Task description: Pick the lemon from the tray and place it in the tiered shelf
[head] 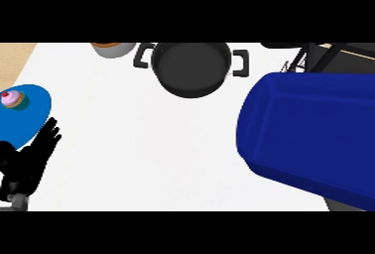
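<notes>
Above the white counter point(147, 149) is my empty blue tray point(315, 134); left hand point(33, 154) rests open; I see no lemon, nor my right hand.

The tray point(315, 134) is a deep blue, rounded rectangle with a raised rim, tilted and filling the view's three o'clock side. The tiered shelf point(322, 57), a dark frame, shows at one o'clock just behind it. No lemon shows.
</notes>
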You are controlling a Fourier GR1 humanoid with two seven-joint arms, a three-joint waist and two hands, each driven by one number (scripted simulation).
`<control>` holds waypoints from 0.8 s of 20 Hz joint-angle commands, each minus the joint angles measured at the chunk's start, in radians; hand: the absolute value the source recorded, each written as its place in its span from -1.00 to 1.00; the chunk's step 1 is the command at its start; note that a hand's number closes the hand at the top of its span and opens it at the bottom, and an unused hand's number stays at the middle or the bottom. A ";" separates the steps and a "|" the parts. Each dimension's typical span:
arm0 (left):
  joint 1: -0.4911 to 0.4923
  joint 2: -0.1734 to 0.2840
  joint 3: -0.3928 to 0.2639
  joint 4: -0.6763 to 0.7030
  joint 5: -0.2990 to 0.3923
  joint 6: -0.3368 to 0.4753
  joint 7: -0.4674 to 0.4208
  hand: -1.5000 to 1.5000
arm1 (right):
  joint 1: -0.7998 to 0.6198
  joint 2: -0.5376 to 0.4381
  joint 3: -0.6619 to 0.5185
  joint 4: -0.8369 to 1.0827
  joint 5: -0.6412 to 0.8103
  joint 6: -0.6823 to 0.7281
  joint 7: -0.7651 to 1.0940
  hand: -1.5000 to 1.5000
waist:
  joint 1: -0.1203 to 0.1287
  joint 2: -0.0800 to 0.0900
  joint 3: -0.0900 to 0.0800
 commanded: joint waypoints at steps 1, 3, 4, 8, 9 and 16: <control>0.047 0.013 0.020 0.015 -0.001 -0.001 -0.030 0.00 | -0.112 -0.008 -0.035 -0.262 -0.130 0.009 -0.122 1.00 | 0.014 -0.035 -0.025; 0.038 -0.002 0.028 0.000 0.010 0.008 -0.030 0.00 | -0.115 -0.078 -0.079 -0.391 -0.200 0.095 -0.125 1.00 | -0.006 -0.024 -0.024; 0.041 0.011 0.046 -0.019 0.019 0.013 -0.022 0.00 | -0.085 -0.096 -0.111 -0.458 -0.247 0.113 -0.127 1.00 | -0.010 -0.023 -0.022; 0.048 0.001 0.039 -0.038 0.014 0.008 -0.032 0.00 | -0.074 -0.213 -0.249 -0.709 -0.374 0.269 0.001 1.00 | -0.005 -0.007 -0.022; 0.069 0.029 0.055 -0.033 0.015 -0.013 -0.050 0.00 | -0.123 -0.250 -0.311 -0.733 -0.412 0.305 0.055 1.00 | 0.008 -0.006 -0.023; 0.036 -0.011 0.042 -0.018 -0.008 -0.029 -0.060 0.00 | -0.175 -0.495 -0.574 -0.792 -0.601 0.559 0.232 1.00 | 0.059 0.018 -0.022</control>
